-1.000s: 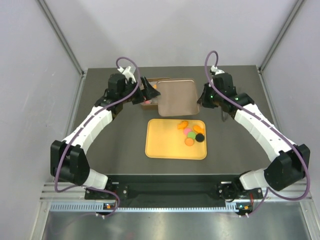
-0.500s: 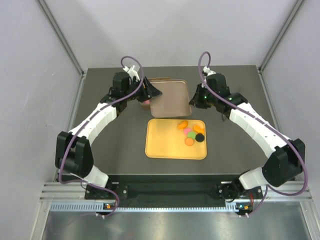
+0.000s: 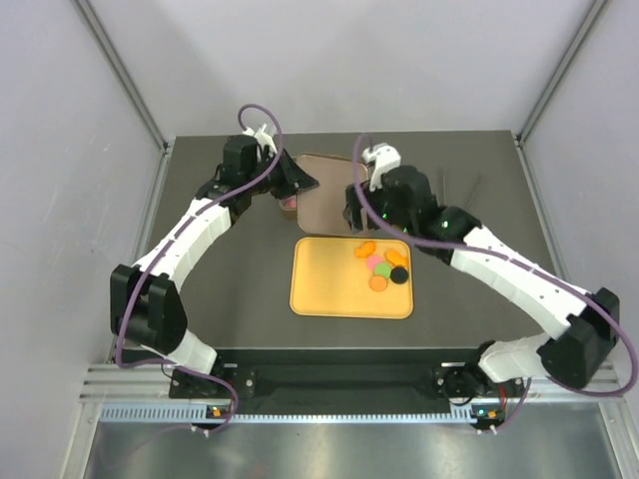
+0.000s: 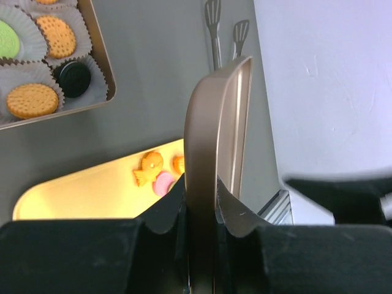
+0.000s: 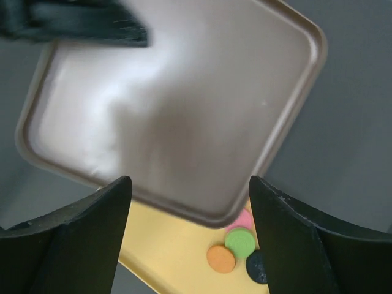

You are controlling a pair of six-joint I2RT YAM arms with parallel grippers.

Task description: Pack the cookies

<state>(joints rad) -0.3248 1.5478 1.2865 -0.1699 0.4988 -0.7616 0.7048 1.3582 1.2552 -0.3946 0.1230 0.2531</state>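
This is a robotics lab test cell, not a lived-in room. Plain pale grey wall panels (image 3: pixel 349 60) close in a dark grey matte worktop (image 3: pixel 230 289), joined by bare aluminium corner struts (image 3: pixel 122 75). Two white-and-black jointed robot arms, the left arm (image 3: pixel 195 235) and the right arm (image 3: pixel 509 274), are bolted to a black base rail (image 3: pixel 339 371) at the near edge. They trail purple cables (image 3: pixel 258 107), and a slotted metal rail (image 3: pixel 300 411) runs in front.
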